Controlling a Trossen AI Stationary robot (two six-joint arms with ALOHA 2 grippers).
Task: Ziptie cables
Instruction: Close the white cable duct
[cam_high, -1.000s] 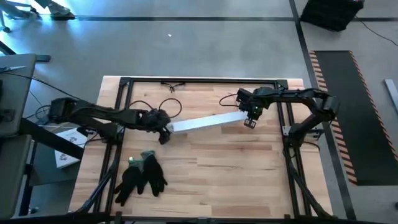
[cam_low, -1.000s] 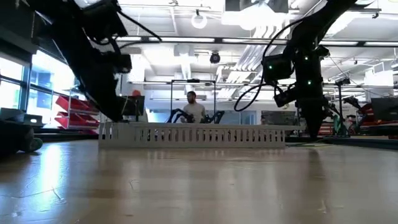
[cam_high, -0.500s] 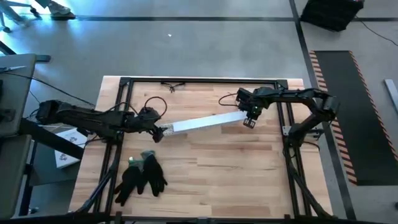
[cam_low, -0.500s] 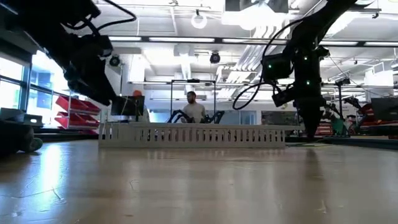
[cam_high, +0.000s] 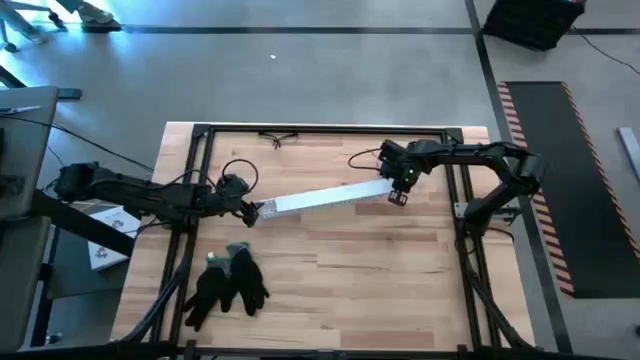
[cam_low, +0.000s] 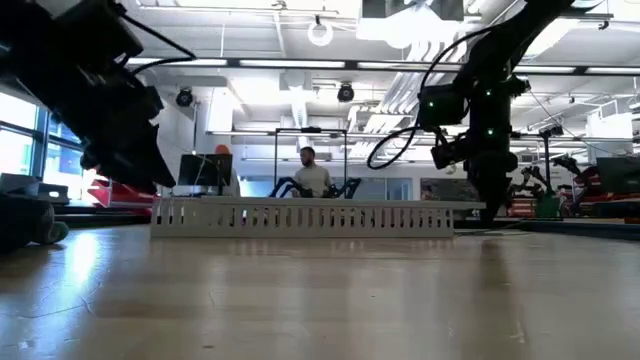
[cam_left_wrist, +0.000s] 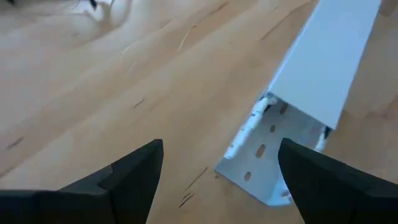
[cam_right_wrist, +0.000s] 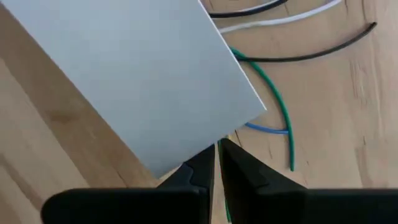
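Note:
The long white slotted channel (cam_high: 325, 199) lies flat on the wooden table, slanting from mid-left to the right. My left gripper (cam_left_wrist: 217, 180) is open at its left end (cam_left_wrist: 267, 180), a finger on either side; I cannot tell if one touches it. My right gripper (cam_right_wrist: 216, 155) is shut at the channel's right end (cam_right_wrist: 205, 134). The cables, a green one (cam_right_wrist: 277, 102), a blue one (cam_right_wrist: 267, 129), a white one (cam_right_wrist: 273, 22) and a black one (cam_right_wrist: 305, 56), lie loose on the table beyond that end. My right gripper points down from above, and its shut fingertips (cam_right_wrist: 202, 163) meet the end edge of the channel (cam_right_wrist: 186, 158) at its right end. The fingers hide whether they pinch that edge, a wire, or only press against it. The channel lies flat on the table.
A pair of black gloves (cam_high: 228, 282) lies near the front left. A small dark item (cam_high: 278, 138) sits at the far edge. Black frame rails (cam_high: 190, 200) run along both table sides. A person (cam_low: 308, 172) sits in the room behind.
My left gripper has drawn back toward the table's left edge but is still at the channel's left end. The channel has slid a little toward the left, staying flat. My right gripper has shifted slightly left with its right end.

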